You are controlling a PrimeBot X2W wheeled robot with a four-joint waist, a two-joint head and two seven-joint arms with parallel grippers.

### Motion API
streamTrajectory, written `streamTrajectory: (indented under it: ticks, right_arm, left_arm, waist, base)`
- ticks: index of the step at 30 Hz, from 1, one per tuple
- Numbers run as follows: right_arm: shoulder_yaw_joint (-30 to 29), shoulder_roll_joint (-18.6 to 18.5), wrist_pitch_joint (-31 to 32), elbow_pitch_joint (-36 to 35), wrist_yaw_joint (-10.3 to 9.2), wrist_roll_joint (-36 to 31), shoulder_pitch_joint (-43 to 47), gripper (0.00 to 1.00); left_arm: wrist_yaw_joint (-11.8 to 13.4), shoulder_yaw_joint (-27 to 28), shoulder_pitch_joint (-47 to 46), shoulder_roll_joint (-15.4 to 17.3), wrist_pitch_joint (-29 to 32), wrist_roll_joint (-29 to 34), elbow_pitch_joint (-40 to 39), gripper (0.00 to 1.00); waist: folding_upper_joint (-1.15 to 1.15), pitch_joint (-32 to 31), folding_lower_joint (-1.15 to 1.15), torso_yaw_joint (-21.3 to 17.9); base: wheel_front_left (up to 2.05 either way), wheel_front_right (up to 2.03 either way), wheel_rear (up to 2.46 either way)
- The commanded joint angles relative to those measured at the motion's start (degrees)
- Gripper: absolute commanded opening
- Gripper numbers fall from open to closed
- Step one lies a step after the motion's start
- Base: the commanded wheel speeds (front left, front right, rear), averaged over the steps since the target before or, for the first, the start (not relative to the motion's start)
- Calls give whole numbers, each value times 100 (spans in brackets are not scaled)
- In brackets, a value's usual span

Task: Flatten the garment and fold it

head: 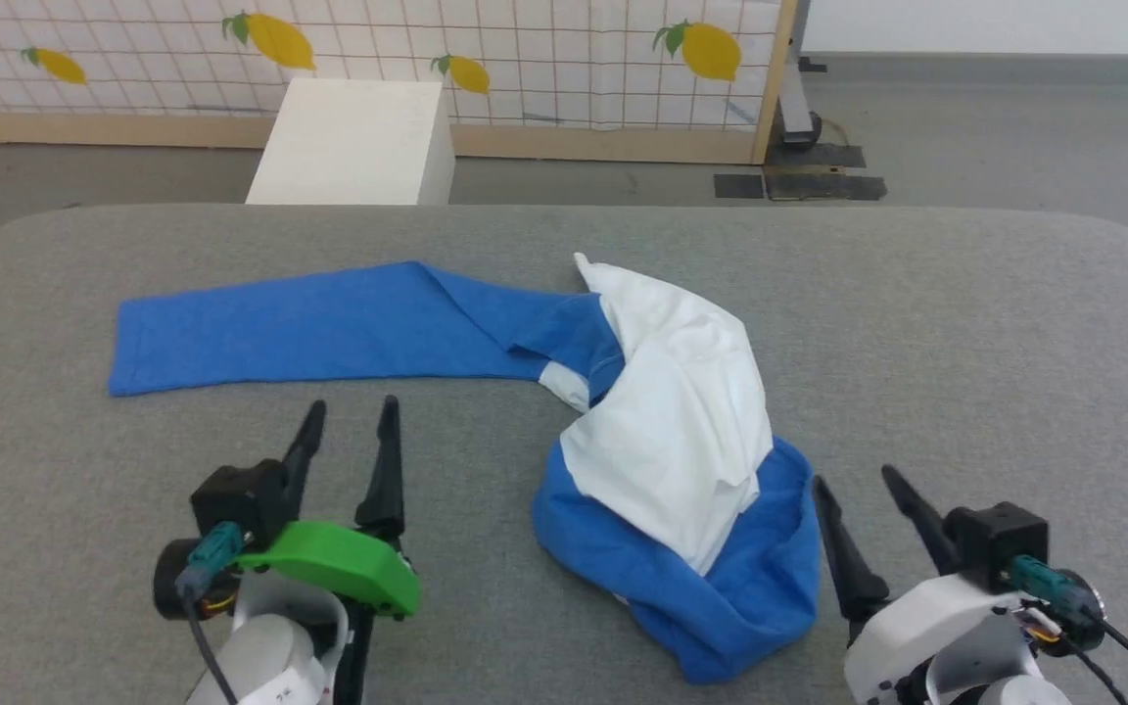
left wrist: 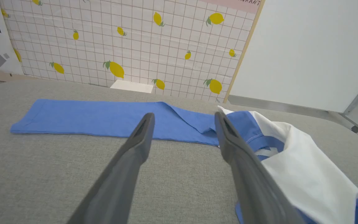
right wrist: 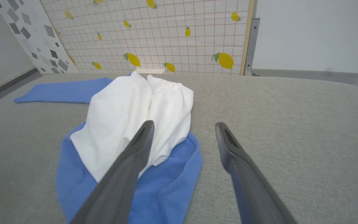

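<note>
The garment [head: 672,411] lies crumpled on the grey table [head: 965,333]: a bunched white body over a curled blue sleeve near the front. Its other blue sleeve [head: 319,328] stretches flat to the left. My left gripper [head: 349,416] hovers open just in front of that flat sleeve, holding nothing. In the left wrist view the left gripper [left wrist: 183,119] points at the sleeve [left wrist: 104,118], the white body [left wrist: 303,174] to its right. My right gripper [head: 858,485] stands open beside the garment's right edge. In the right wrist view the right gripper [right wrist: 183,127] is over the garment [right wrist: 129,118]'s right side.
A white box [head: 353,142] stands on the floor behind the table. A lemon-patterned grid panel [head: 525,59] with a wooden frame runs along the back. Bare grey table surface spreads to the right of the garment and in front of the flat sleeve.
</note>
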Motion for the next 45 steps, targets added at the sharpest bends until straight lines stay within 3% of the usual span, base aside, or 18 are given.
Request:
streamTrajectory:
  ticks: [1,8,16,17,18,22,26,33,39,40,41,45]
  right_arm:
    - [41,0,181,52,-9,-6,51,100]
    - [68,0,1795,443,-9,74,-173,100]
    - [196,0,3549,843,-9,-54,-544,100]
    - [234,0,3755,851,-9,-28,-549,38]
    - [252,0,3853,826,-9,10,-551,0]
    - [107,0,3875,543,-9,99,-476,0]
    - [-528,0,3483,68,-9,103,-293,0]
    - [-2448,0,2864,-739,-9,-64,63,0]
    - [-3829,0,2544,-511,-9,-316,19,0]
    - [-3906,0,2489,-434,-9,-346,-4,7]
    - [-3924,0,2432,-330,-9,-336,-22,100]
    - [-3181,0,1605,-160,-9,-173,59,100]
  left_arm:
    - [38,86,104,28,-48,124,-88,100]
    - [-240,789,425,-263,-64,944,-789,100]
    - [-632,1355,513,-702,-65,1379,-833,100]
    - [-677,1421,515,-747,-65,1413,-825,100]
    - [-714,1472,521,-782,-65,1431,-817,100]
    - [-848,1677,573,-902,-65,1509,-777,100]
    - [-955,1773,613,-970,-65,1601,-679,100]
    - [-1054,1905,643,-1027,-65,1700,-608,100]
    - [-1121,1932,636,-1049,-65,1735,-537,100]
    - [-1130,1931,638,-1051,-65,1739,-520,100]
    - [-1141,1929,640,-1053,-65,1743,-499,100]
    - [-1189,1881,648,-1061,-65,1700,-383,100]
  waist:
    - [0,58,0,105]
    - [0,346,0,344]
    - [0,618,0,528]
    - [0,627,0,531]
    - [0,629,0,532]
    - [0,578,0,497]
    - [0,473,0,422]
    - [0,355,0,212]
    - [0,319,0,53]
    - [0,309,0,32]
    - [0,298,0,9]
    - [0,221,0,-81]
  base:
    - [0,0,0]
    - [0,0,0]
    - [0,0,0]
    - [0,0,0]
    - [0,0,0]
    - [0,0,0]
    - [0,0,0]
    - [0,0,0]
    - [0,0,0]
    - [0,0,0]
    - [0,0,0]
    - [0,0,0]
